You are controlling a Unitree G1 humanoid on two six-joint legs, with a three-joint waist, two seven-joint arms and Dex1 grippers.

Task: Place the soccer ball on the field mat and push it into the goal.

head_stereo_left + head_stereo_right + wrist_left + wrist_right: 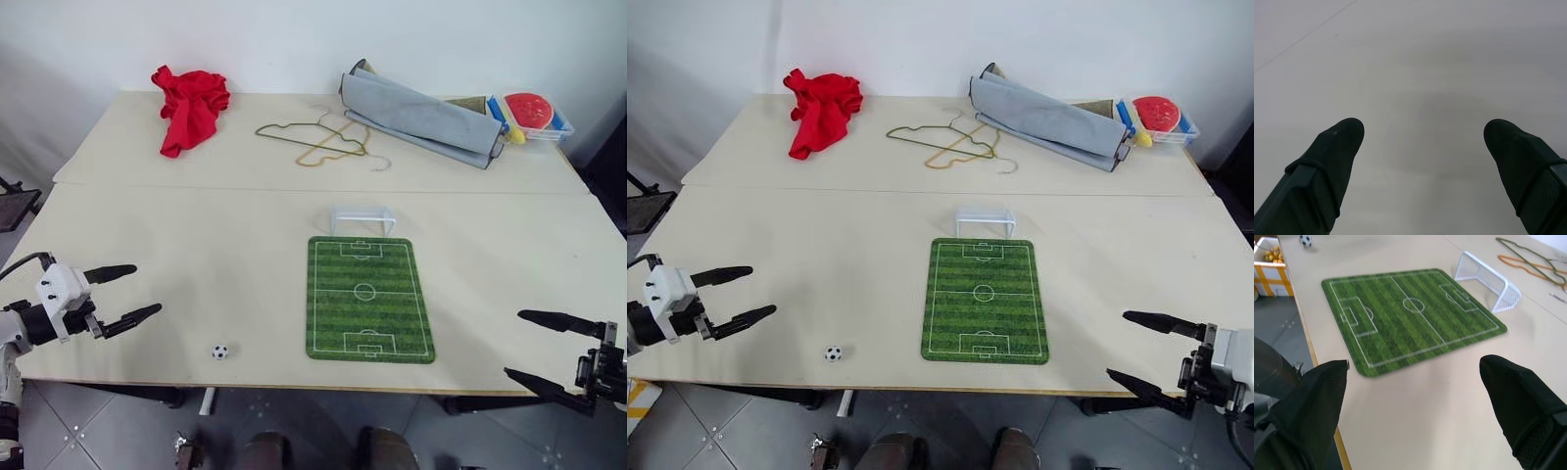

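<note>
Both grippers are waiting open at the near corners of the table, and the ball is lying off the mat.

The left gripper point(137, 292) is hovering at the near left edge of the table point(196, 225) with its two black fingers spread apart and holding nothing, and the right gripper point(529, 345) is hanging at the near right edge, also spread wide and empty. The soccer ball point(219, 351) is resting on the bare table close to the front edge, between the left gripper and the field mat point(368, 299), apart from both. The mat is lying flat, and the goal point(361, 218) is standing just beyond its far short edge. Further back, wire hangers point(318, 142), a red cloth point(189, 108) and a grey fabric roll point(421, 117) are lying near the wall.
</note>
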